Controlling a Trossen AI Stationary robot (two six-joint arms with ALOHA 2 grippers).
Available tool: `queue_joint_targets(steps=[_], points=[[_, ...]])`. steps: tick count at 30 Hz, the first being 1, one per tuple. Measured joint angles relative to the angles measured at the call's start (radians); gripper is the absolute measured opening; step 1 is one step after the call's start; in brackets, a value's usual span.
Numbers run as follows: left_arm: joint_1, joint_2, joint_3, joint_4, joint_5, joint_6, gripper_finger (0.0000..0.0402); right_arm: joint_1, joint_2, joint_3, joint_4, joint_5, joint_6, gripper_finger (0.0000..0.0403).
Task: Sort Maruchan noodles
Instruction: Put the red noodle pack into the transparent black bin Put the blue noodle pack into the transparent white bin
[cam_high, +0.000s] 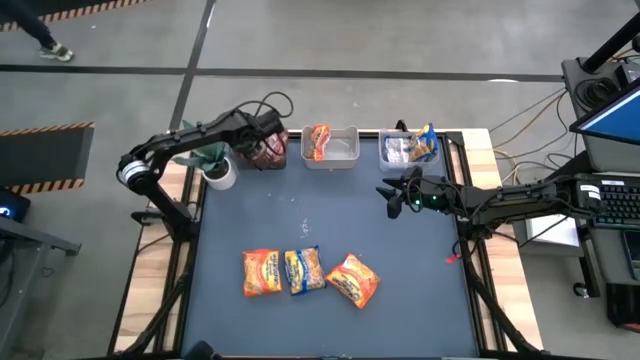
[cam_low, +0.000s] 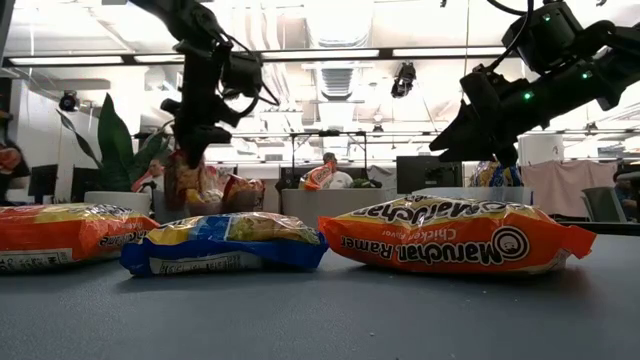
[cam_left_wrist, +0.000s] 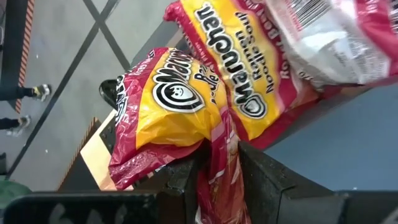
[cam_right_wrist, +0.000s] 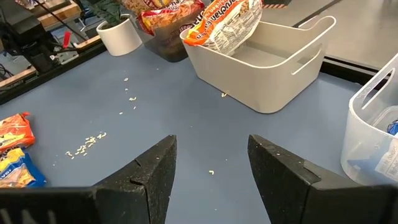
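1. Dark red packets (cam_high: 266, 148) fill the left bin (cam_high: 262, 160) at the far edge of the tabletop (cam_high: 330, 230), just beside a white plant pot (cam_high: 221, 172); the bin's walls are mostly hidden by its contents.
2. Over that bin, the left tool (cam_left_wrist: 217, 168) pinches one dark red packet (cam_left_wrist: 217, 155) by its crimped edge; the fingertips are visible in the wrist view.
3. Right of it, the middle bin (cam_high: 340, 150) holds one orange packet (cam_high: 320, 140) leaning against its wall.
4. Further right, the right bin (cam_high: 400, 152) holds blue-and-yellow packets (cam_high: 425, 142), hard to count.
5. Near that bin, the right tool (cam_right_wrist: 211, 168) hovers over the tabletop, fingers spread, gripping nothing.
6. Well nearer than the bins lies a row: orange packet (cam_high: 262, 272), blue-and-yellow packet (cam_high: 304, 269), orange packet (cam_high: 354, 280).
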Motion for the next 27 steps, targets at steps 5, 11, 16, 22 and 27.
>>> queue_joint_targets(steps=[5,11,16,22,27], points=[[0.031,0.000,-0.002,0.000,-0.001,0.008,0.0085,0.000,0.000,0.000,0.000,0.000,0.000,0.0189],[0.047,0.000,-0.002,-0.002,0.010,0.040,0.0120,0.000,0.000,0.000,0.000,0.000,0.000,0.0189],[0.048,0.000,-0.002,-0.016,-0.031,0.044,0.0167,0.000,0.000,0.000,0.001,0.000,0.000,0.0189],[0.045,-0.020,-0.002,-0.030,-0.133,0.043,0.0201,0.000,0.000,0.000,0.001,0.000,0.000,0.0189],[0.027,-0.056,-0.002,-0.029,-0.131,0.036,0.0200,0.000,0.000,0.000,0.003,0.000,0.001,0.0189]])
